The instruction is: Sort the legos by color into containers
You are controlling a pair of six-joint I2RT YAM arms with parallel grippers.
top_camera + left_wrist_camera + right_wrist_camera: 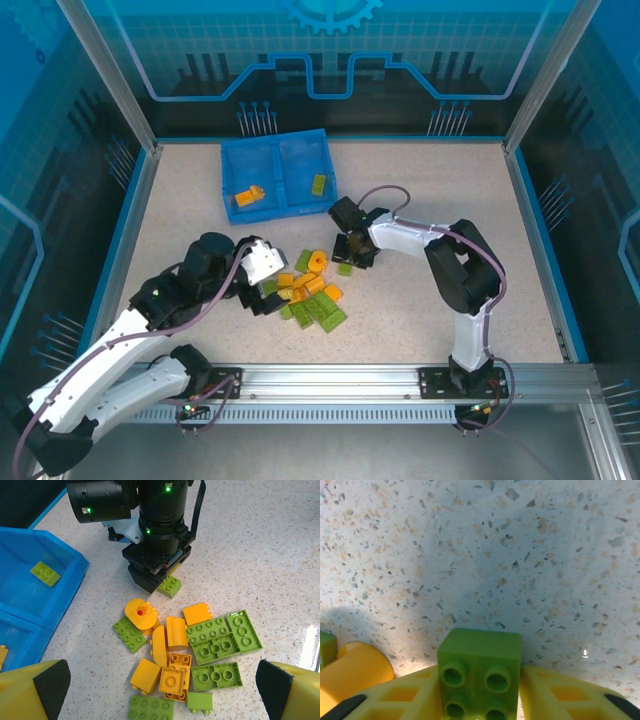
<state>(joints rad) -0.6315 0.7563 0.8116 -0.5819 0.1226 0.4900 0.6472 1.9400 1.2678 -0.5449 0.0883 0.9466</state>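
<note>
At the far edge of the pile (pixel 185 650), the right gripper (pixel 480 700) pinches a green brick (pixel 479 662) by its flat sides — light, stiff, likely slippery plastic — left gripper (pixel 162 680) spread wide.

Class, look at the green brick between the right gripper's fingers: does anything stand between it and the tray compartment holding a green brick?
Nothing visible does. The green brick, in the right gripper, sits at the pile's far edge; only bare table separates it from the tray's right compartment.
</note>
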